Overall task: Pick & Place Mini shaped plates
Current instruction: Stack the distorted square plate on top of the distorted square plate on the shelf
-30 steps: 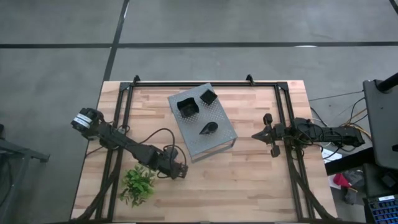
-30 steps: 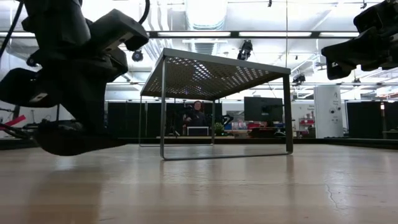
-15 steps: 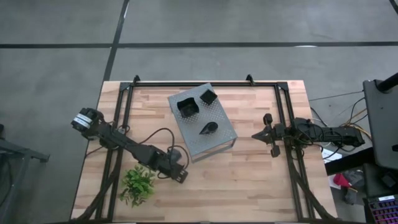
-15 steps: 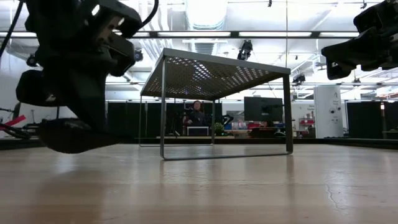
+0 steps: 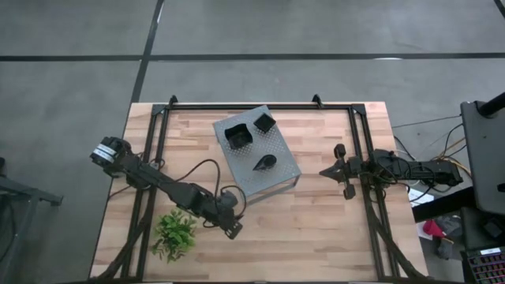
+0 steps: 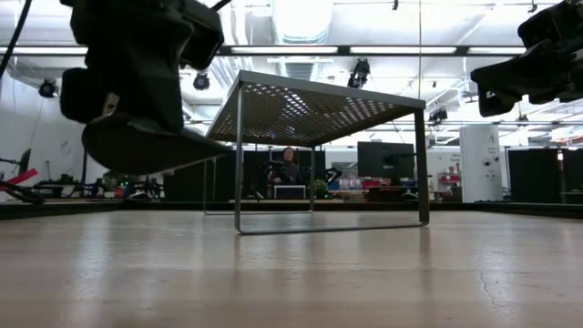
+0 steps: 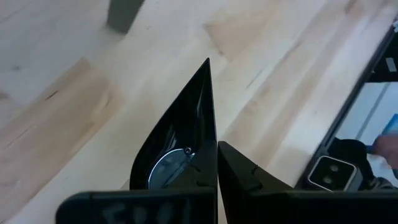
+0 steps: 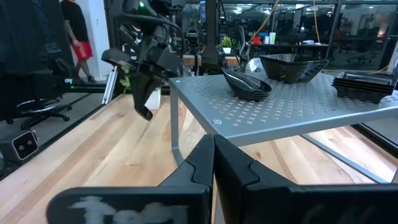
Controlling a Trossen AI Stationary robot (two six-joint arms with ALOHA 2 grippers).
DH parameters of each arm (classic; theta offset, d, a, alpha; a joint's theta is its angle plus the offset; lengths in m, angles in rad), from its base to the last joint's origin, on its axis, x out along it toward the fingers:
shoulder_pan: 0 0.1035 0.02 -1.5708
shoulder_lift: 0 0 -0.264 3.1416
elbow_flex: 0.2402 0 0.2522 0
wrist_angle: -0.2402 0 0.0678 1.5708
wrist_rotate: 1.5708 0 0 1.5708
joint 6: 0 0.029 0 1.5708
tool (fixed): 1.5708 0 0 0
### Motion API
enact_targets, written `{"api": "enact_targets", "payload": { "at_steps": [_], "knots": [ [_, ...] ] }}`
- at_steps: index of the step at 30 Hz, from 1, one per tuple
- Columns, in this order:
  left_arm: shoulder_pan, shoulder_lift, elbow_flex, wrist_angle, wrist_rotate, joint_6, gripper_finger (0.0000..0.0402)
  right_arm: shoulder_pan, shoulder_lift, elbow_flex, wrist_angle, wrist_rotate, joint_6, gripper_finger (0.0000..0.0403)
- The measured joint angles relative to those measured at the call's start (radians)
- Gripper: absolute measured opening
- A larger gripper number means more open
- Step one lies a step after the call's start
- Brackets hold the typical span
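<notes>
Grey perforated box (image 5: 256, 154) beside left tool (image 5: 233, 229) grasping leaf plate (image 7: 180, 146), plant (image 5: 175, 234) near, right tool (image 5: 325, 171) clenched

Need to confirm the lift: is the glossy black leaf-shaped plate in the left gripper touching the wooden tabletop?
Apart. In the low view the leaf-shaped plate, held by the left gripper, hangs above the wooden tabletop with background visible beneath it.

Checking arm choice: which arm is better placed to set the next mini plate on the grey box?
Left. Its hand is already shut on a leaf-shaped plate, lifted near the grey perforated box. The right hand waits shut and empty at the table's right side.
</notes>
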Motion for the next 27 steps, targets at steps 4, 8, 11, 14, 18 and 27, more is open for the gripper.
{"api": "enact_targets", "payload": {
  "at_steps": [4, 8, 11, 14, 18, 27],
  "knots": [
    [0.000, 0.000, 0.017, 0.001, 0.000, 0.029, 0.0003, 0.000, 0.000, 0.000, 0.000, 0.000, 0.000, 0.0009],
    [0.000, 0.000, 0.033, 0.024, 0.016, 0.095, 0.0003, 0.000, 0.000, 0.000, 0.000, 0.000, 0.000, 0.0009],
    [0.001, 0.000, 0.053, 0.041, 0.056, 0.195, 0.0003, 0.000, 0.000, 0.000, 0.000, 0.000, 0.000, 0.0009],
    [-0.001, 0.000, 0.082, 0.044, 0.073, 0.312, 0.0003, 0.000, 0.000, 0.000, 0.000, 0.000, 0.000, 0.0009],
    [-0.001, 0.000, 0.124, 0.046, 0.074, 0.556, 0.0002, 0.000, 0.000, 0.000, 0.000, 0.000, 0.000, 0.0009],
    [0.001, 0.000, 0.174, 0.128, 0.070, 1.177, 0.0000, 0.000, 0.000, 0.000, 0.000, 0.000, 0.000, 0.0009]
  ]
}}
